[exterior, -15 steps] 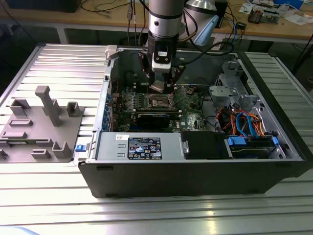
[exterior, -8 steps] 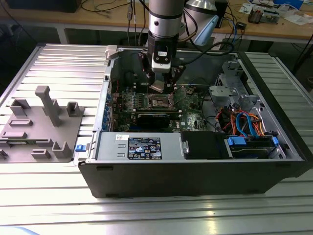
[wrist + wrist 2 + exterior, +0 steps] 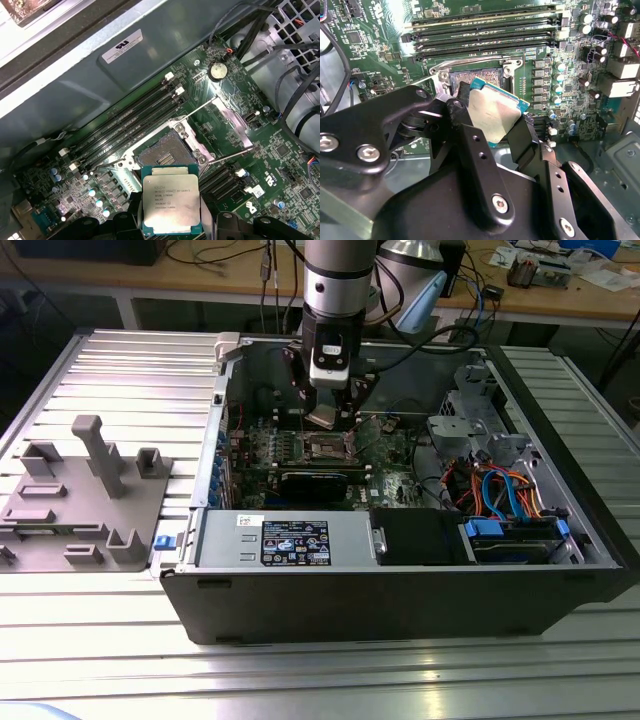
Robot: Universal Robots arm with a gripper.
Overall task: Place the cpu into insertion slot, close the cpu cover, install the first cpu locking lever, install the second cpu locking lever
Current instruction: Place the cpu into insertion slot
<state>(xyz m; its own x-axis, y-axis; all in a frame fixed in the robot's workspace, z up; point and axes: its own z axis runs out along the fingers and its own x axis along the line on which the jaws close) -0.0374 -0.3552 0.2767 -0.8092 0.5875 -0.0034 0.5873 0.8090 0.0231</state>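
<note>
Gripper (image 3: 492,114) pinching cpu (image 3: 171,204) just abv insertion slot (image 3: 167,155), PC case (image 3: 400,600) on ribbed alu table (image 3: 110,360), cable-strewn wood bench (image 3: 180,278) behind.

My gripper (image 3: 328,405) hangs inside the open computer case (image 3: 400,600), which sits on the table (image 3: 100,370). A plastic rack (image 3: 90,500) lies on the table beside the case, at the exterior view's left. The chip (image 3: 171,204) is clamped between my fingers (image 3: 465,130), above the socket (image 3: 162,155) and clear of it, seemingly a little off-centre. The memory slots (image 3: 125,132) run just beside the socket.
</note>
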